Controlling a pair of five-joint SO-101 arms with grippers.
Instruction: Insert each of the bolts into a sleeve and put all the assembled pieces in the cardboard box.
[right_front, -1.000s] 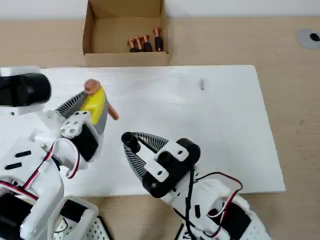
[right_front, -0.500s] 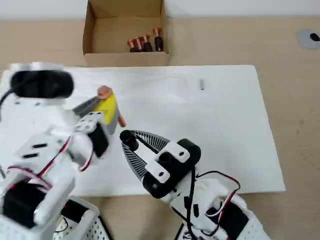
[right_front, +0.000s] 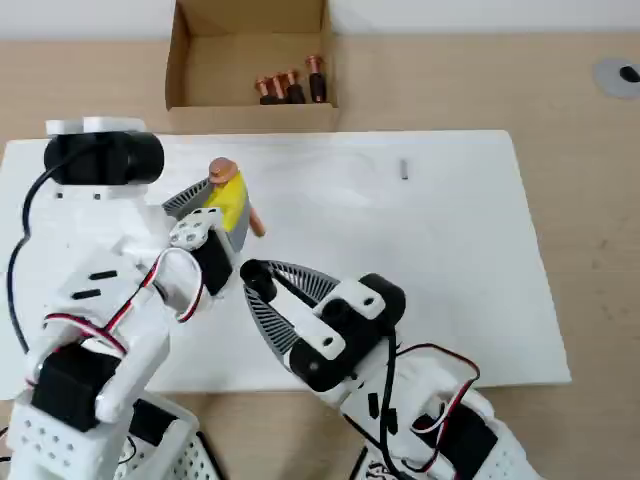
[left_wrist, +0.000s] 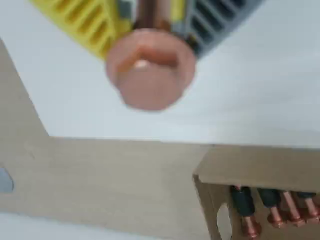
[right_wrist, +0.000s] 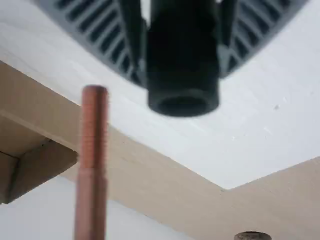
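My left gripper (right_front: 228, 200), with its yellow finger, is shut on a copper bolt (right_front: 224, 172) above the white mat; the bolt's head (left_wrist: 150, 67) faces the left wrist camera and its threaded end (right_front: 256, 223) sticks out toward the right arm. My right gripper (right_front: 260, 283) is shut on a black sleeve (right_front: 257, 279), whose open end (right_wrist: 183, 102) points at the bolt's shaft (right_wrist: 93, 165) close beside it. The cardboard box (right_front: 186, 60) at the back holds several assembled pieces (right_front: 290, 85).
The white mat (right_front: 440, 260) covers the wooden table; its right half is bare apart from a small dark mark (right_front: 404, 169). A grey round disc (right_front: 618, 75) sits at the table's far right.
The left arm has carried the bolt to the right and toward the back, closer to the sleeve. The right gripper has hardly shifted.
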